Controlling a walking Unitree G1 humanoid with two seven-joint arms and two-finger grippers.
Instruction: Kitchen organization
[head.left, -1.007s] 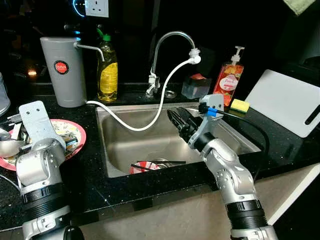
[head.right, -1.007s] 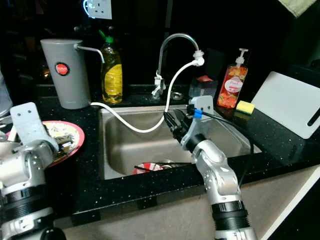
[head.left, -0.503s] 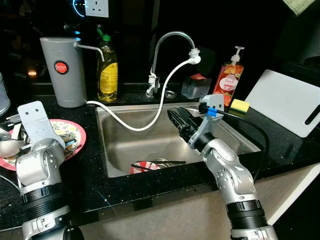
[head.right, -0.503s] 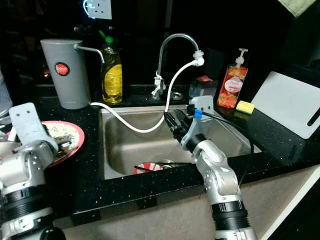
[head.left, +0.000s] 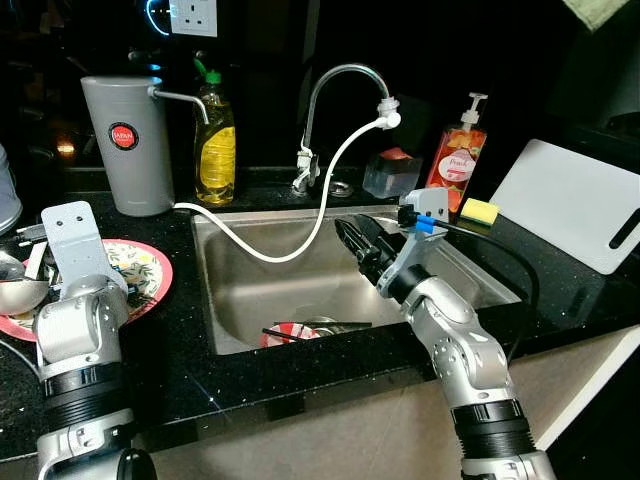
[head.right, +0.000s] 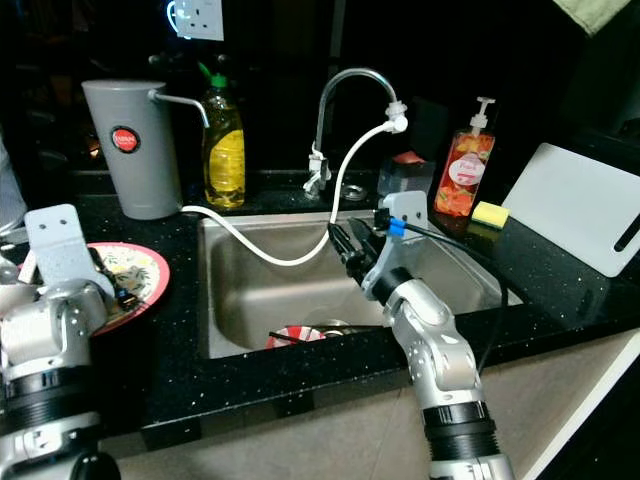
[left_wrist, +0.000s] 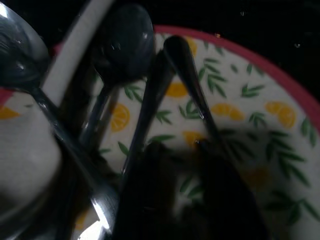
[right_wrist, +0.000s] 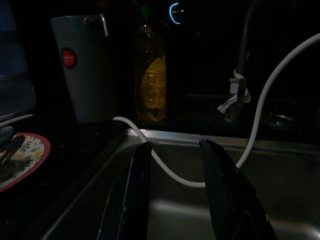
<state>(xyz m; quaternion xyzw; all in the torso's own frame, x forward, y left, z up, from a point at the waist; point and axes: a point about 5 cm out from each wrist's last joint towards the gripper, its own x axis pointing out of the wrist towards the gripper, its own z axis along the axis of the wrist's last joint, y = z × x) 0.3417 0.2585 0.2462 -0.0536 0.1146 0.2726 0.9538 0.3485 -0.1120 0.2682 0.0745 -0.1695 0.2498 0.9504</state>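
Note:
A red-rimmed plate (head.left: 152, 276) with an orange-and-leaf pattern lies on the black counter left of the sink. Several metal spoons (left_wrist: 122, 45) lie on it. My left gripper (left_wrist: 177, 150) hovers just above the plate, open, its dark fingers (left_wrist: 225, 200) between two handles; whether they touch them I cannot tell. My right gripper (head.left: 355, 238) hangs open over the steel sink (head.left: 250, 295), holding nothing. A red dish (head.left: 285, 335) with dark sticks across it lies in the sink bottom.
A white hose (head.left: 300, 240) runs from the faucet (head.left: 340, 78) across the sink to a grey jug (head.left: 125, 140). A yellow soap bottle (head.left: 215, 140), a red pump bottle (head.left: 457, 155), a yellow sponge (head.left: 480, 211) and a white cutting board (head.left: 575, 205) stand around the basin.
My left wrist has shifted slightly over the plate, uncovering a little more of it. The right arm has stayed still.

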